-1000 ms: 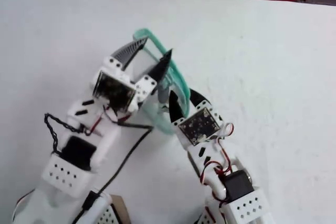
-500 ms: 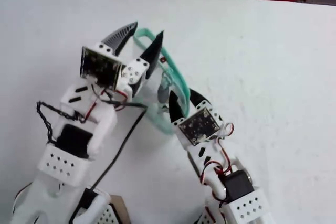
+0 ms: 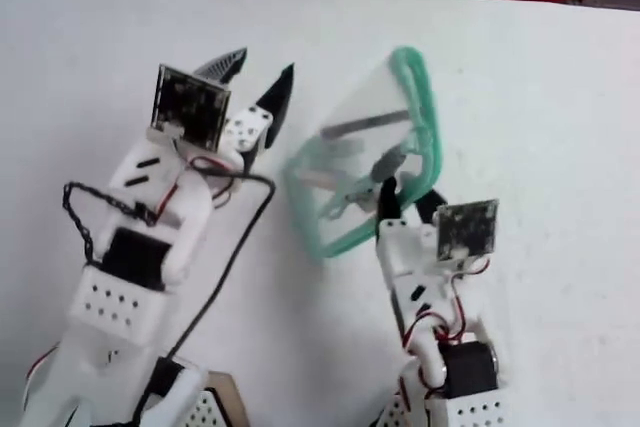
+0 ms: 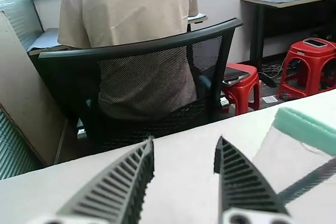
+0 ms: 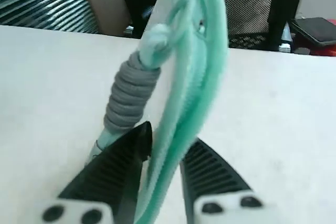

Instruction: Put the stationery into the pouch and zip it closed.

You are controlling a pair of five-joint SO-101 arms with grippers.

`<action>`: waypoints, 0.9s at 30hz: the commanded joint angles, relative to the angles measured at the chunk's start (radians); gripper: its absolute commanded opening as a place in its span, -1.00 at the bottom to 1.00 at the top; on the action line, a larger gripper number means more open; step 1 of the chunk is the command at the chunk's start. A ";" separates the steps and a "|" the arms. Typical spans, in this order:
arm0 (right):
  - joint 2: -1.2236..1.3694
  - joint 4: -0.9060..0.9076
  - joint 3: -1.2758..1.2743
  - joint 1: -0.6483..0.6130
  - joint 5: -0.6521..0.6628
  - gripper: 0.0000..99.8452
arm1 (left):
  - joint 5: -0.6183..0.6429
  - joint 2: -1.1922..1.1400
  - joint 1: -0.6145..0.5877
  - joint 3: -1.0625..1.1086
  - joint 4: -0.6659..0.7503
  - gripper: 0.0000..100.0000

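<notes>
A clear pouch (image 3: pixel 365 152) with a mint-green zip edge stands lifted off the white table (image 3: pixel 540 97), tilted, with pens showing inside it. My right gripper (image 3: pixel 400 197) is shut on the pouch's lower green edge; in the right wrist view the green edge (image 5: pixel 191 77) runs up from between the black fingers (image 5: pixel 118 169), with a grey ribbed pull beside it. My left gripper (image 3: pixel 258 75) stands open to the pouch's left, apart from it. The left wrist view shows its spread fingers (image 4: pixel 239 182) and a corner of the pouch (image 4: pixel 302 124).
A cardboard piece (image 3: pixel 215 397) sits at the near table edge by the left arm's base. A black cable (image 3: pixel 235 247) trails from the left arm. Beyond the far edge are a mesh chair (image 4: pixel 147 82) and red stools (image 4: pixel 310 61).
The right gripper has lifted and swung the pouch to the right, tilting it upright. The left gripper has let go of the pouch and drawn back to the left, open.
</notes>
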State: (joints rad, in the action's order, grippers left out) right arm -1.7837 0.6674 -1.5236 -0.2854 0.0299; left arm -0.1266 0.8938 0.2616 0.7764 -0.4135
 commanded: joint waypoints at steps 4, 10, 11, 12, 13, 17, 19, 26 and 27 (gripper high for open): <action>0.044 -0.019 0.000 -0.148 0.167 -0.96 | -0.107 0.277 0.176 0.029 -0.216 -0.60; 0.018 -0.013 -0.005 -0.147 0.172 -0.96 | -0.226 0.283 0.326 0.078 -0.288 -0.60; 0.016 -0.013 -0.005 -0.147 0.173 -0.96 | -0.229 0.274 0.331 0.078 -0.293 -0.60; 0.018 -0.013 -0.005 -0.147 0.175 -0.96 | -0.230 0.269 0.332 0.077 -0.299 -0.60; 0.018 -0.015 -0.006 -0.147 0.175 -0.96 | -0.227 0.266 0.334 0.069 -0.322 -0.60; 0.018 -0.022 -0.015 -0.145 0.175 -0.96 | -0.204 0.285 0.390 -0.051 -0.516 -0.59; 0.018 -0.022 -0.015 -0.145 0.175 -0.96 | -0.199 0.283 0.437 -0.081 -0.583 -0.51; 0.018 -0.022 -0.015 -0.145 0.176 -0.96 | -0.164 0.200 0.321 0.041 -0.367 -0.47; 0.018 -0.022 -0.015 -0.145 0.176 -0.96 | -0.164 0.193 0.311 0.060 -0.338 -0.47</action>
State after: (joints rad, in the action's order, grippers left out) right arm -1.7683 0.6490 -1.5190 -0.4066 0.1941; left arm -0.3092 1.1132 0.6329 0.8009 -0.8861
